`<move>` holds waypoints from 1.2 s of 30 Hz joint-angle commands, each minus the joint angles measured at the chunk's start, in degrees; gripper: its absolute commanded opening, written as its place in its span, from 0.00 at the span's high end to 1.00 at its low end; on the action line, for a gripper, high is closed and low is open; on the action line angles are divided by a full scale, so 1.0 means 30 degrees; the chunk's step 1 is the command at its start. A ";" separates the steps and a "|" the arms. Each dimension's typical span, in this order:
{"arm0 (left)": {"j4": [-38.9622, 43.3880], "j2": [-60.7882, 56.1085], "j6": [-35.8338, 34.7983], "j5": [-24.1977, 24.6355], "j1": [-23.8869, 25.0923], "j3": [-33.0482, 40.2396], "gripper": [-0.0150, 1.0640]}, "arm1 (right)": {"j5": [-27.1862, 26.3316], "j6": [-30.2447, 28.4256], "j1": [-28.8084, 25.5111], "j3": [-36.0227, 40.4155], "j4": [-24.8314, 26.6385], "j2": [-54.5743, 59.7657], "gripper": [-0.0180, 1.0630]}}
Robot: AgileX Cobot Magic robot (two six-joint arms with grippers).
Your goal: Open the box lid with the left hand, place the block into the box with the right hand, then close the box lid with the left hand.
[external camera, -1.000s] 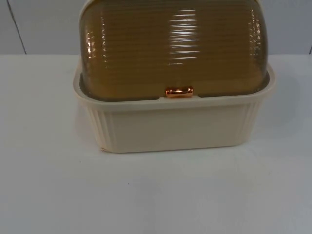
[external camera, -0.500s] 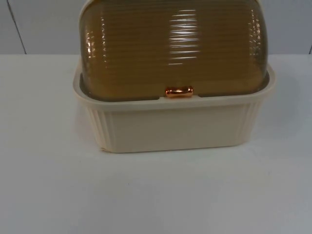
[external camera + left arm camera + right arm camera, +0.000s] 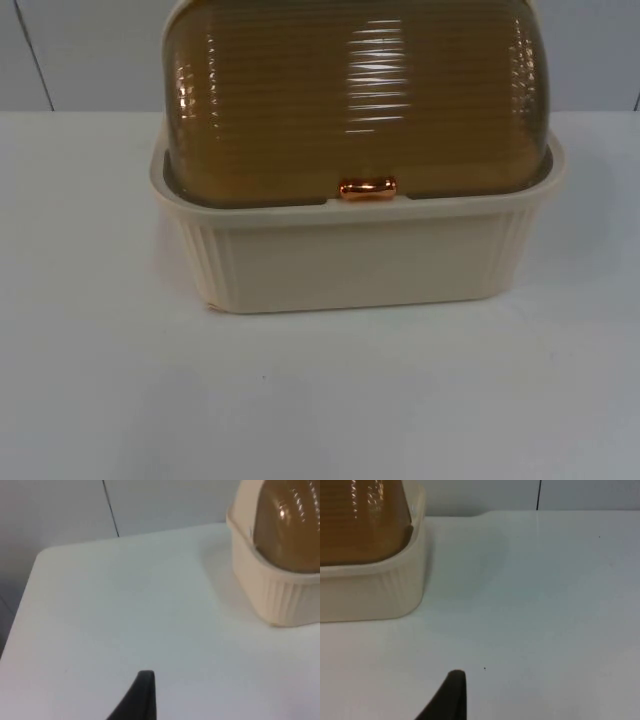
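Observation:
A cream ribbed box [image 3: 360, 260] stands at the back middle of the white table. Its brown see-through domed lid [image 3: 355, 100] is down on the rim, with a small copper handle [image 3: 367, 188] at the front edge. My left gripper [image 3: 142, 695] is moving high over bare table, well off the left end of the box [image 3: 272, 595] and its lid [image 3: 290, 525]. Beyond the right end of the box [image 3: 370, 590] and lid [image 3: 362, 520], my right gripper [image 3: 450, 695] is moving in the same way. Neither gripper touches the box.
White table top [image 3: 320, 400] stretches in front of and to both sides of the box. The grey partition wall [image 3: 90, 50] rises right behind it. The table's rounded far left corner [image 3: 42, 555] lies ahead of the left gripper.

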 commanded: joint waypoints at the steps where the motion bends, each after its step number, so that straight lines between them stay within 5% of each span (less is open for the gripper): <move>1: 0.0571 -0.0016 -0.0528 -0.0005 -0.0111 0.0413 0.06 | 0.0268 -0.0144 -0.0009 0.0284 0.0171 -0.0042 0.02; 11: 0.0649 -0.0016 -0.1243 -0.1536 -0.0111 0.2362 0.06 | 0.0268 -0.0144 -0.0009 0.0322 0.0171 -0.0042 0.02; 36: 0.0613 -0.0016 -0.1172 -0.1240 -0.0282 0.2677 0.06 | 0.0268 0.0026 -0.0130 0.0320 0.0171 -0.0042 0.02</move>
